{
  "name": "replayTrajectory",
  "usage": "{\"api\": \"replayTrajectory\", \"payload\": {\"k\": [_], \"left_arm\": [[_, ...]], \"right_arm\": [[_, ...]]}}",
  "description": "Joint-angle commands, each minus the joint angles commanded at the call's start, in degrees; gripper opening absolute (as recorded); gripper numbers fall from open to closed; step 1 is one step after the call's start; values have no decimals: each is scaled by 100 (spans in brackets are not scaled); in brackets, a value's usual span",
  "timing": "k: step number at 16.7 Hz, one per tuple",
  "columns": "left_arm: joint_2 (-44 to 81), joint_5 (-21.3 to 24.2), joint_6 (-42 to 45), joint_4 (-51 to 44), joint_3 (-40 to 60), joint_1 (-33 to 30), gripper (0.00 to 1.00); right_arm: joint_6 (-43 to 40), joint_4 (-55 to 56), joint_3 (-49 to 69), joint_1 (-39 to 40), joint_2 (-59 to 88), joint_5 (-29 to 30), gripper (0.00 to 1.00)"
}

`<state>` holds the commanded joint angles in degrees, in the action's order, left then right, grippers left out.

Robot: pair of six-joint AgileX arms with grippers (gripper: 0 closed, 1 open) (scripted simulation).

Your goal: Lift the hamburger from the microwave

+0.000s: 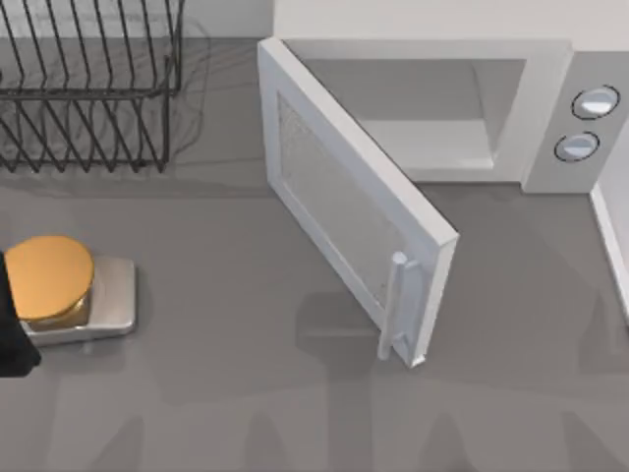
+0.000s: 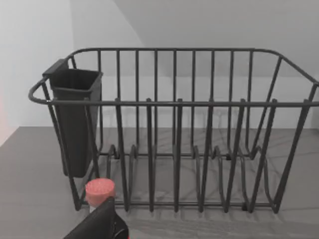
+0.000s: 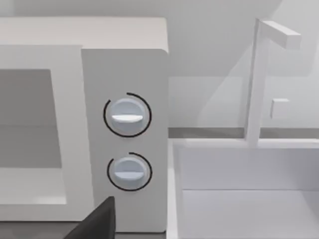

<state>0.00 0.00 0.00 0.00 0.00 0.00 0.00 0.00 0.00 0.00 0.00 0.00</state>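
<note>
Microwave [image 1: 550, 108] door [image 1: 344, 197] open, cavity bare.
Burger [image 1: 47, 277] on silver tray [image 1: 113, 300] at worktop [image 1: 226, 393] left; both hands' states cannot be told.

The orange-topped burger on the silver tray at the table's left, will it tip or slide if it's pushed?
The burger is round, broad and low, so it seems unlikely to tip. It sits on a shiny silver tray, so a sideways push may well slide it off. Its rounded top probably gives fingers little hold.
</note>
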Motion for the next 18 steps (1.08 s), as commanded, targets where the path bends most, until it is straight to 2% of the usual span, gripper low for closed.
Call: {"api": "replayTrajectory", "payload": {"k": [5, 9, 13, 18], "left_arm": [[0, 0, 0, 0, 0, 0, 100], [0, 0, 0, 0, 0, 0, 100], [0, 0, 0, 0, 0, 0, 100], [0, 0, 0, 0, 0, 0, 100]], "right_arm": [[8, 53, 34, 36, 40, 18, 100], [104, 684, 473, 501, 723, 243, 100], [299, 1719, 1245, 1287, 2302, 687, 100], [652, 3174, 2412, 2411, 5223, 1455, 100]]}}
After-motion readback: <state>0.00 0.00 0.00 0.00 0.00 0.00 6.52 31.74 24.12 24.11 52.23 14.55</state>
